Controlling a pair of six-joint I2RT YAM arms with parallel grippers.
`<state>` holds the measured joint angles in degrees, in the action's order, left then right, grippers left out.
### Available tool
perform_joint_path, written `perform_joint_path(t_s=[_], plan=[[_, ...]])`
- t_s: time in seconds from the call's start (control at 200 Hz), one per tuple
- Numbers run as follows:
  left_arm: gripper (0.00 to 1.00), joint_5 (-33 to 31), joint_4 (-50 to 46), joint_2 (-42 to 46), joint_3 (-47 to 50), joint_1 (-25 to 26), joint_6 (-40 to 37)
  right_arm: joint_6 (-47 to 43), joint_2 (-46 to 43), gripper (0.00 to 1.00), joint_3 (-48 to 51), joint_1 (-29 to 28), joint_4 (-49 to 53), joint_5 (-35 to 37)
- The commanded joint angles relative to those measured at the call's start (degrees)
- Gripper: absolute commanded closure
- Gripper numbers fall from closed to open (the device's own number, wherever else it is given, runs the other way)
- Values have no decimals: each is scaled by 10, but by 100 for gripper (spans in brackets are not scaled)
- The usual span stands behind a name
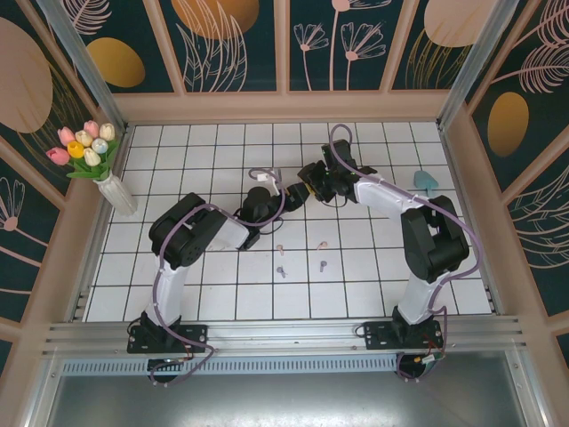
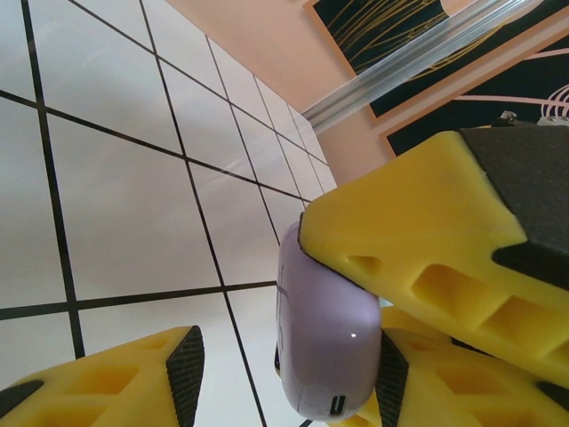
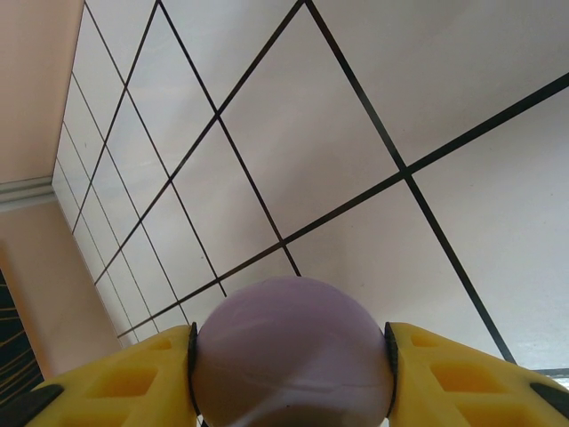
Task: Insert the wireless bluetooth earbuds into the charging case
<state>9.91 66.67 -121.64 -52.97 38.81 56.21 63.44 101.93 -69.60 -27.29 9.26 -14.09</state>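
A lilac charging case (image 2: 324,342) hangs above the tiled floor, and my right gripper (image 3: 290,356) is shut on it, both pads pressed to the case (image 3: 293,351). One of the right gripper's yellow fingers (image 2: 427,240) overlaps the case top in the left wrist view. My left gripper (image 2: 289,369) is open around the case: its right pad touches the case and a gap remains at its left pad. Both grippers (image 1: 283,197) (image 1: 308,189) meet mid-table. Two pink earbuds (image 1: 278,250) (image 1: 322,245) and two purple earbuds (image 1: 282,271) (image 1: 322,264) lie on the tiles nearer the bases.
A teal case (image 1: 425,182) lies at the right near the wall. A white vase (image 1: 117,194) of tulips stands at the left wall. Pink walls enclose the tiled floor.
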Motion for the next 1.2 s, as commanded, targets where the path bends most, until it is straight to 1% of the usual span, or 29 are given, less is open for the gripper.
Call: perform_joint_path(t_s=[0.0,0.305,0.45,0.601,0.666,0.786,0.861,0.961,1.066,1.116,1.196], plan=[[47,-15,25,-16,-19,3,12,2,-28,53,12,3,-5,-13],[58,-27,33,-26,-24,3,19,2,-32,53,19,3,-8,-16],[66,-31,41,-27,-24,3,23,5,-34,53,24,2,-11,-18],[76,-37,58,-32,-24,3,33,11,-35,53,29,3,-18,-22],[78,-38,66,-34,-24,3,39,12,-36,53,30,3,-19,-23],[85,-38,78,-37,-24,3,46,12,-39,52,31,4,-19,-23],[87,-36,83,-38,-24,3,48,12,-40,51,30,4,-19,-24],[89,-31,87,-38,-24,3,51,12,-42,45,28,6,-19,-23],[92,-27,92,-36,-17,3,51,9,-42,30,18,17,-12,-23],[92,-25,93,-33,-10,4,51,5,-45,27,13,27,-8,-23],[92,-19,92,-23,4,3,47,-3,-62,24,11,49,-6,-21]])
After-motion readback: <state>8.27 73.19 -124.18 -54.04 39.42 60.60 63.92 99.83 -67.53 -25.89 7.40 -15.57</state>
